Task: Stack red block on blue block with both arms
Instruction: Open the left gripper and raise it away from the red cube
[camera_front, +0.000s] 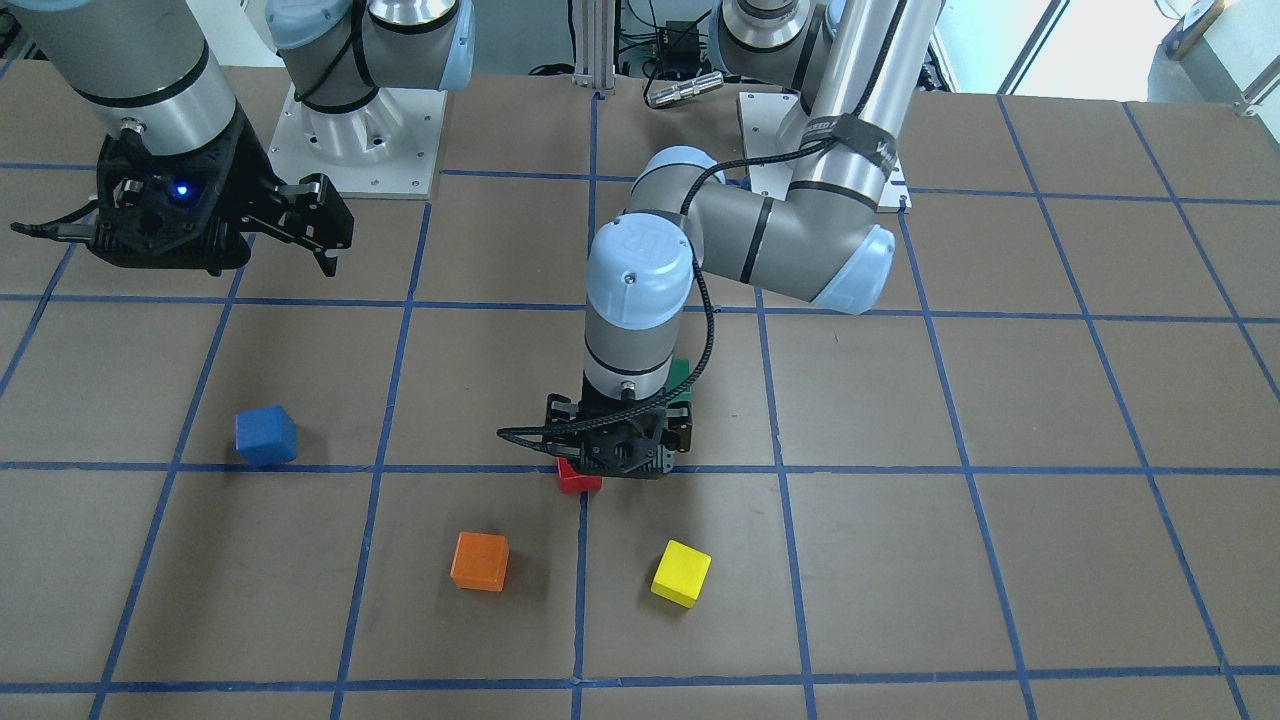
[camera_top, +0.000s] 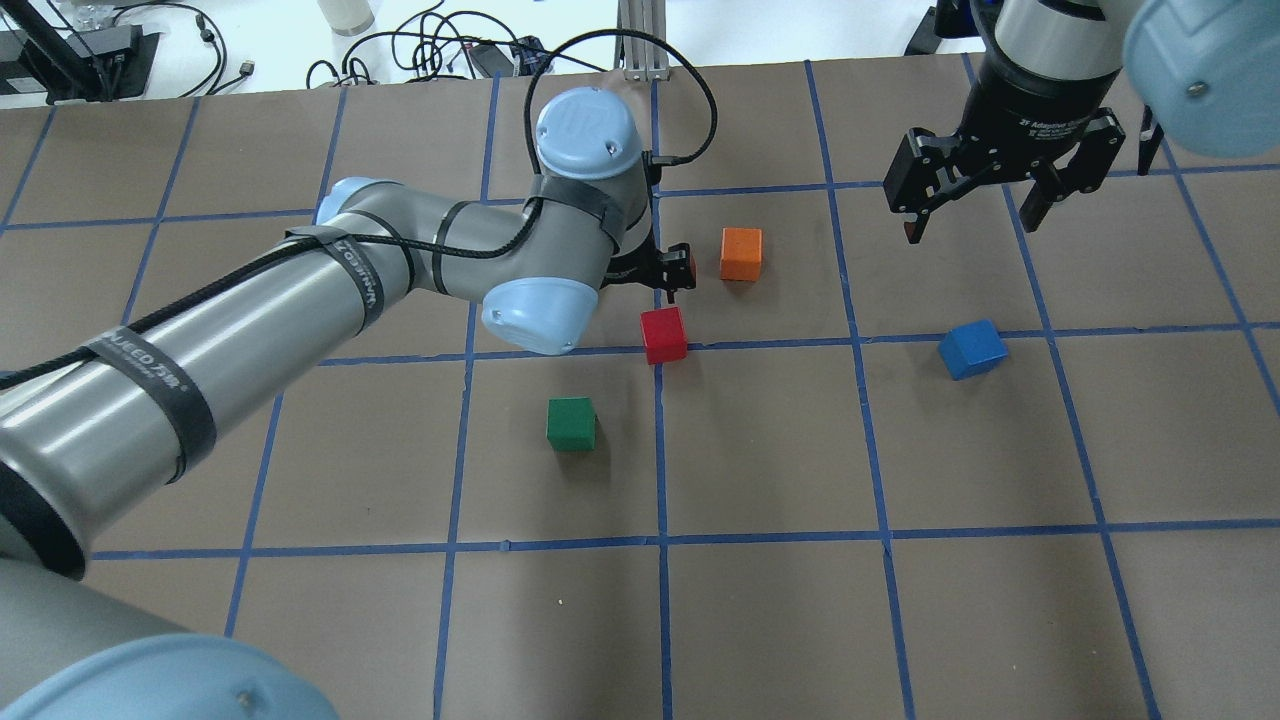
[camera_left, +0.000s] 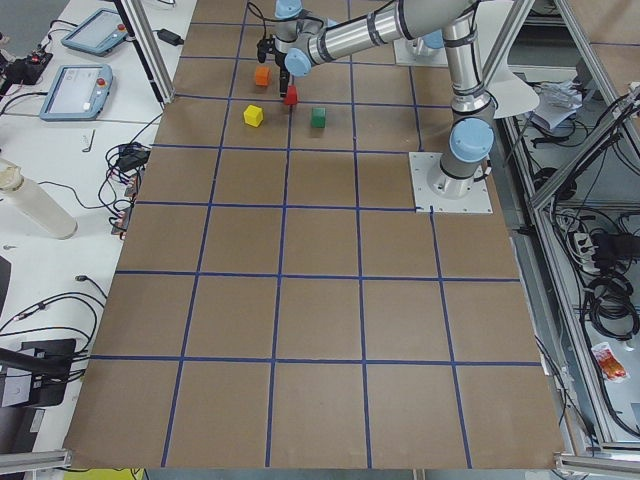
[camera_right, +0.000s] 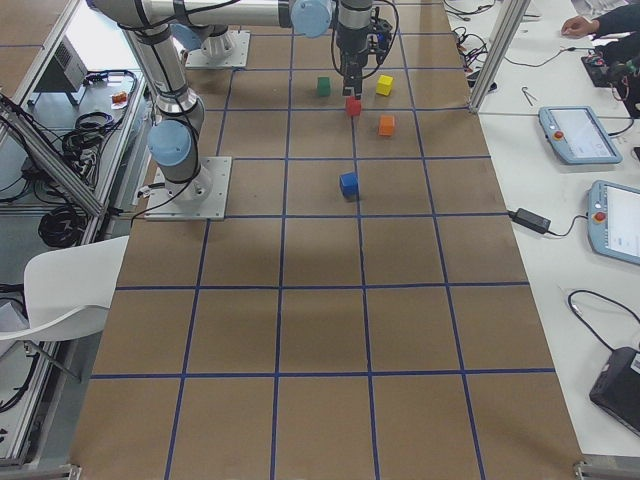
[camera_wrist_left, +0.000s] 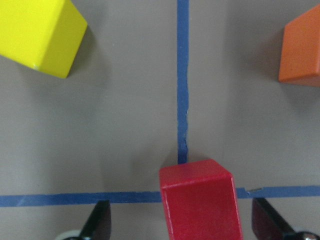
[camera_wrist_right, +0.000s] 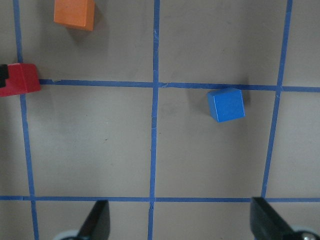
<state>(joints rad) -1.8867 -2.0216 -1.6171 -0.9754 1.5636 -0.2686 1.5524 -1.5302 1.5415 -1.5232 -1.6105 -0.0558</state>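
Note:
The red block (camera_top: 664, 335) sits on the brown table at a blue tape crossing. My left gripper (camera_top: 668, 285) is right over it. In the left wrist view the red block (camera_wrist_left: 200, 200) lies between the two open fingers (camera_wrist_left: 100, 222), with a gap on each side. From the front the red block (camera_front: 578, 480) peeks out under the left gripper (camera_front: 620, 455). The blue block (camera_top: 972, 348) stands alone to the right, and also shows in the front view (camera_front: 266, 436). My right gripper (camera_top: 975, 215) hangs open and empty, above and beyond the blue block (camera_wrist_right: 226, 104).
An orange cube (camera_top: 741, 253) lies just beyond the red block. A yellow cube (camera_front: 681, 573) lies on the operators' side, next to the orange cube (camera_front: 480, 560). A green cube (camera_top: 571, 423) sits nearer the robot. The left arm's elbow (camera_top: 540, 310) is near the robot's edge of the table.

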